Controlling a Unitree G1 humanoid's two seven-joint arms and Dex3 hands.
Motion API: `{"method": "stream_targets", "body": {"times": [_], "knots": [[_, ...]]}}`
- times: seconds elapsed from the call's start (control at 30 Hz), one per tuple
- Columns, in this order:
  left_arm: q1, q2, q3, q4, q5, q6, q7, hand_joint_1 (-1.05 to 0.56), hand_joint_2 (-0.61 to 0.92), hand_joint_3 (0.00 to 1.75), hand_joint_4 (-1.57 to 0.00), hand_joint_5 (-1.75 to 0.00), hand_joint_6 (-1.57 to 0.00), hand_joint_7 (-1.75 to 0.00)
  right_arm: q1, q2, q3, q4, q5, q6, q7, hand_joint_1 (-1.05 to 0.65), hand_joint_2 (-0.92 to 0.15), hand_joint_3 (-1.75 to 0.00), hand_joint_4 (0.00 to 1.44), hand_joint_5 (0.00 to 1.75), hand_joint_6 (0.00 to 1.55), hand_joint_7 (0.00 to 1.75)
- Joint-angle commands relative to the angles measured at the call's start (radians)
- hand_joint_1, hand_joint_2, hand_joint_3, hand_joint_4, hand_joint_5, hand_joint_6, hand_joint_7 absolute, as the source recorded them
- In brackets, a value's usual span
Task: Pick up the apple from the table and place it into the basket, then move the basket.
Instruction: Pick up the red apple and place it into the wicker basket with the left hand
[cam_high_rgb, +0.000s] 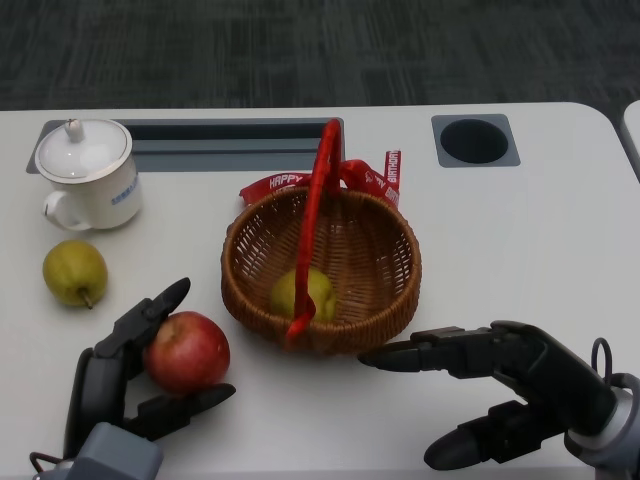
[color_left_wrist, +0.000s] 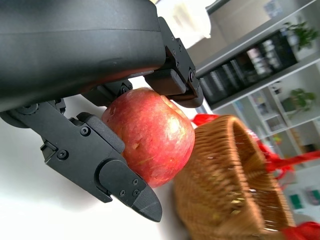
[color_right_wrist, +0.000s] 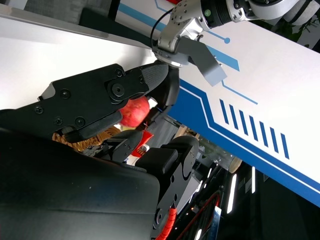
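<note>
Left hand (cam_high_rgb: 125, 385) clamps the apple (cam_high_rgb: 187, 350) near the table's (cam_high_rgb: 560, 230) front edge. Right hand (cam_high_rgb: 500, 385) waits empty, fingers apart. Basket (cam_high_rgb: 390, 290) drop and move remain.

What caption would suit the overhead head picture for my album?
Left robot hand grips a red apple beside a wicker basket.

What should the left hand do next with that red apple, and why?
Probably lift it. The left hand has its fingers around the apple, which seems to sit on the table beside the basket. The basket wall stands between them, so raising the apple first should clear the rim.
</note>
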Motion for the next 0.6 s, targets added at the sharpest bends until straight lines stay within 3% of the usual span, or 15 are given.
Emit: {"method": "stream_targets", "body": {"times": [0.03,0.4,0.6], "knots": [[0.023,0.013,0.03,-0.078,-0.027,-0.031,-0.005,-0.26,0.82,0.01,-1.11,-0.02,-0.88,-0.01,-0.002,-0.006,-0.002,0.009,0.013,0.006,0.011,-0.4,-0.91,-0.01,0.7,0.0,0.65,0.0],[0.116,0.023,0.097,-0.325,0.087,-0.011,0.117,-0.29,0.82,0.0,-1.12,-0.01,-0.88,0.0,0.001,-0.003,-0.005,0.012,0.011,-0.003,0.012,-0.39,-0.92,-0.01,0.71,0.0,0.66,0.0],[0.192,0.016,0.112,-0.528,0.109,-0.006,0.11,-0.3,0.82,0.0,-1.12,-0.01,-0.87,0.0,-0.004,0.001,-0.004,0.02,0.01,-0.009,0.014,-0.39,-0.92,-0.01,0.71,0.0,0.66,0.0]]}}
